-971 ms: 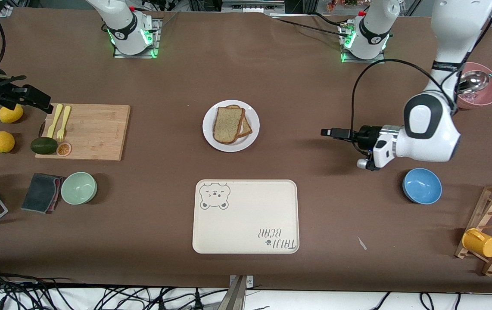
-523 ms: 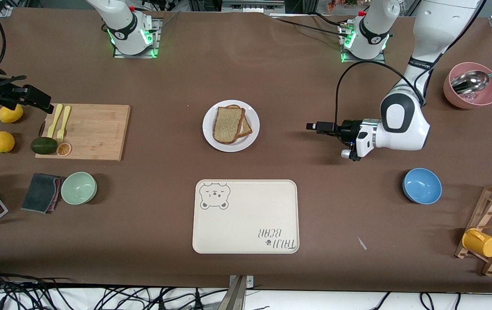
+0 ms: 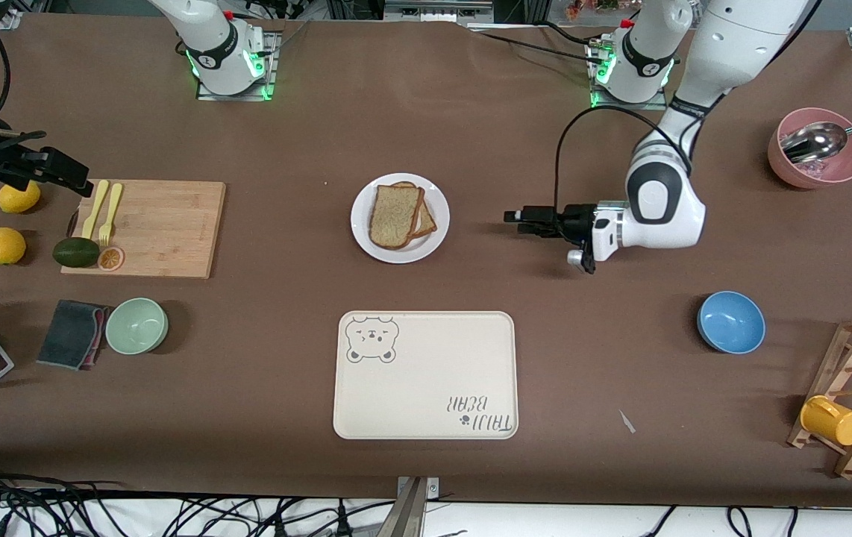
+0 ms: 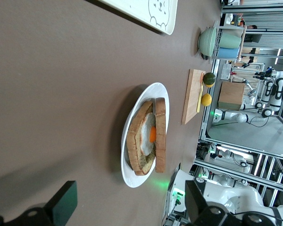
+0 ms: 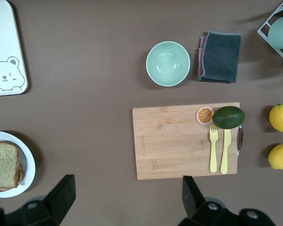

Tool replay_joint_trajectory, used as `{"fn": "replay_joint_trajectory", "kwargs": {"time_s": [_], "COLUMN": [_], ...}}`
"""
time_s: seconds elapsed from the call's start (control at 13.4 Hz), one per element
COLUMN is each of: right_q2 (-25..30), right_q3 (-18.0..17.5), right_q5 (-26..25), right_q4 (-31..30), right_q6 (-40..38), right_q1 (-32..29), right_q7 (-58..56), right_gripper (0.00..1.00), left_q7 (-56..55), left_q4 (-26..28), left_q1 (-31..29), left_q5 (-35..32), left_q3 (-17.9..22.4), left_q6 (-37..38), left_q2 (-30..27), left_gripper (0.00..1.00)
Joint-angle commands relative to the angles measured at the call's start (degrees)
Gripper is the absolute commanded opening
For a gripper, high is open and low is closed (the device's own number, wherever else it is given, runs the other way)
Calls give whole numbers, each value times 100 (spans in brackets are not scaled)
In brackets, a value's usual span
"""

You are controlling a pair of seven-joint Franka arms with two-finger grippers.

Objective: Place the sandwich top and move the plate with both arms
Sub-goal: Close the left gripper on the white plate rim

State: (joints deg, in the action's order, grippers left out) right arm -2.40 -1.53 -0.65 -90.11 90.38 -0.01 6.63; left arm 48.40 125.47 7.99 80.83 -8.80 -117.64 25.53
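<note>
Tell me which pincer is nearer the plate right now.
Left. The left pincer hovers beside the plate, toward the left arm's end; the right pincer sits over the cutting board's edge.

brown table (image 3: 307, 119), plate (image 3: 437, 201), tray (image 3: 426, 388), bowls (image 3: 730, 321)

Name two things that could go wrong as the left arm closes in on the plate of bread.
The sandwich top sits offset on the egg slice, so a nudge might slide it off. The left gripper, open and low beside the plate, could push the plate rather than grip its shallow rim. The right gripper waits over the cutting board's end.
</note>
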Motion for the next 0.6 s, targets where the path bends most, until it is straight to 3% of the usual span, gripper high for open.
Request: {"fn": "replay_joint_trajectory", "kwargs": {"time_s": [0.0,0.37,0.52], "right_q2": [47,47,47], "right_q3": [-67,-67,-67], "right_q5": [82,82,82], "right_q4": [-41,-41,-50], "right_q6": [-38,-29,-29], "right_q1": [-96,-96,-96], "right_q7": [-83,-83,-83], "right_gripper": [100,100,100], "left_q7": [538,1092,1101], "left_q4": [135,241,232], "left_q1": [27,71,351], "left_q5": [519,1530,1899], "left_q3": [-244,-1042,-1150], "left_q6": [-398,-1539,-1919], "left_q2": [-4,92,92], "left_gripper": [100,100,99]}}
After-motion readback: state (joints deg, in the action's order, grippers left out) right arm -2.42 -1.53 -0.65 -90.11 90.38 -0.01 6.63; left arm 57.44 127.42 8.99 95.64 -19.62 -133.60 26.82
